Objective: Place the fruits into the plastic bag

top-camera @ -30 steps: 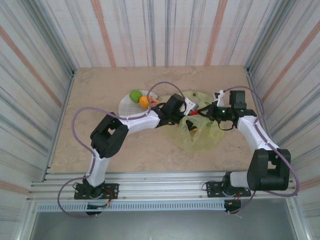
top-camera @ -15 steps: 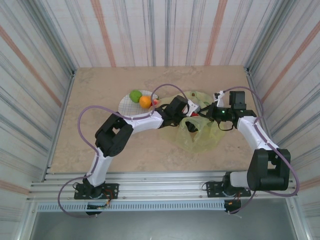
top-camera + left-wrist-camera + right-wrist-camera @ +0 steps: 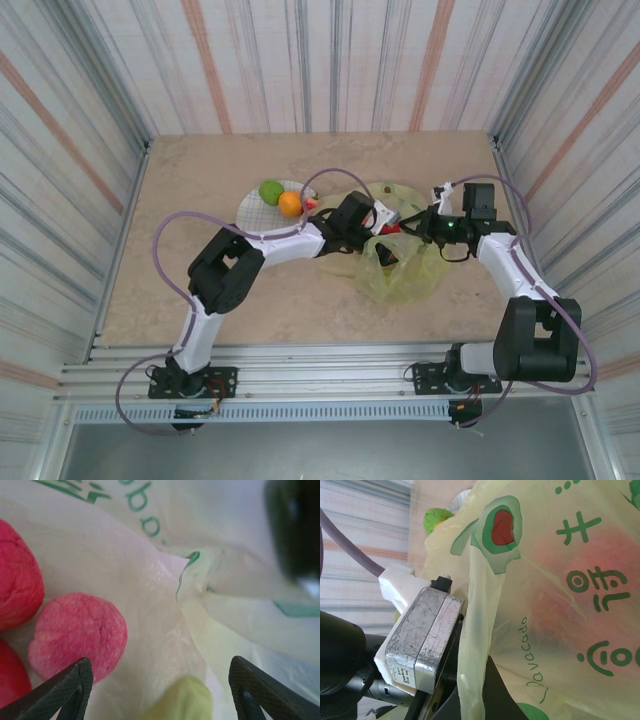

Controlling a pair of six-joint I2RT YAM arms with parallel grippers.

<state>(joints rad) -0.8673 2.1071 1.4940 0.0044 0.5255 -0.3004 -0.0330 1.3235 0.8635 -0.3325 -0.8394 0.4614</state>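
On the right half of the table [image 3: 200, 170], just right of the plate [image 3: 250, 212], the plastic bag [image 3: 410, 275] lies crumpled with its upper rim lifted. The left gripper [image 3: 390, 218] reaches into the bag mouth. In the wrist view its fingers [image 3: 70, 690] stand well apart and clamp nothing, and a pale green fruit [image 3: 180, 700] sits low between them, clear of both. A pink peach [image 3: 77, 635] rests on the bag film beside the left finger, with a red fruit [image 3: 15, 575] just beside it. The right gripper [image 3: 420, 222] is closed, pinching the bag's rim and holding it raised. On the plate, a green apple [image 3: 270, 190] and an orange [image 3: 290, 204] sit side by side.
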